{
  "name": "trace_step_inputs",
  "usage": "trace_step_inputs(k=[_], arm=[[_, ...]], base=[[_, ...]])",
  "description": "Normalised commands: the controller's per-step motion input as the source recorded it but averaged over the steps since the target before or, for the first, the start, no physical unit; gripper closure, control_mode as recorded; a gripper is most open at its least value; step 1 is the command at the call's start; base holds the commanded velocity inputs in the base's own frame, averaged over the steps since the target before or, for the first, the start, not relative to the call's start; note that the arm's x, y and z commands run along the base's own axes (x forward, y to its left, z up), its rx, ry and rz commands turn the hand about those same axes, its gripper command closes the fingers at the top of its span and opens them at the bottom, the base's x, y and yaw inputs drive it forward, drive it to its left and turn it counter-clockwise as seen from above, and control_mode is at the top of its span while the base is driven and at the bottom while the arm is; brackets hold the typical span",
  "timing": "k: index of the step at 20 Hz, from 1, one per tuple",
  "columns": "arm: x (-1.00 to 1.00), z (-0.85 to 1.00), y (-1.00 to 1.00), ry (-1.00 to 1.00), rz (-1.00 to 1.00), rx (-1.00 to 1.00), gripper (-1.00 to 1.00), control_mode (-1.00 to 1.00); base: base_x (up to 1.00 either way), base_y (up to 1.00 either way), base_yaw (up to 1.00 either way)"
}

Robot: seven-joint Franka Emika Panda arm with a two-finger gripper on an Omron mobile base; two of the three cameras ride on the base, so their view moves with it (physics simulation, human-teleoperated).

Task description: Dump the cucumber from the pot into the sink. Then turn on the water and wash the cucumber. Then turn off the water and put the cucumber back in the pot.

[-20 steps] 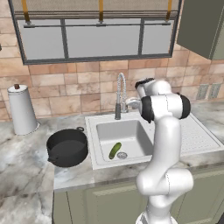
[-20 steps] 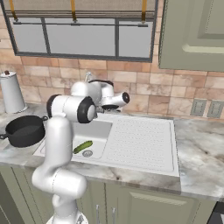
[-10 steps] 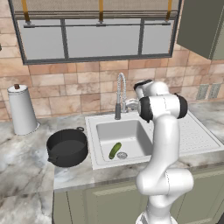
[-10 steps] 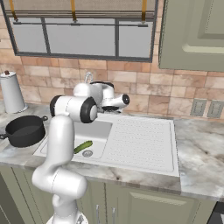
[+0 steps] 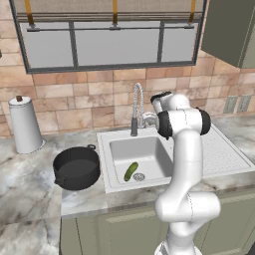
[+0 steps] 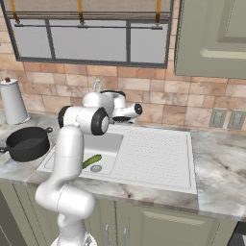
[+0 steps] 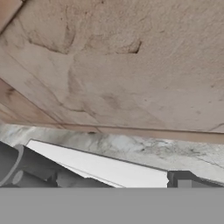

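1. The cucumber [image 5: 131,171] lies in the sink [image 5: 114,180] basin, just beside the drain [image 5: 140,176].
2. The black pot [image 5: 76,167] sits on the counter [image 5: 30,189] left of the sink.
3. The gripper [image 5: 147,119] is up by the faucet [image 5: 137,104], near the tiled wall; whether its jaws are apart, I can't tell.
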Motion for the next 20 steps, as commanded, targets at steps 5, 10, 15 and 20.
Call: trace_step_inputs(k=[5, 10, 15, 20], arm=[[0.18, -0.14, 0.0, 0.0, -0.02, 0.0, 1.0, -1.0], [0.08, -0.1, 0.0, 0.0, -0.02, 0.0, 1.0, -1.0], [0.02, -0.07, 0.0, 0.0, -0.05, 0.0, 1.0, -1.0], [0.0, 0.0, -0.1, 0.0, -0.1, 0.0, 1.0, -1.0]], base=[[0.0, 0.0, 0.0], [0.0, 0.0, 0.0], [0.0, 0.0, 0.0], [0.0, 0.0, 0.0]])
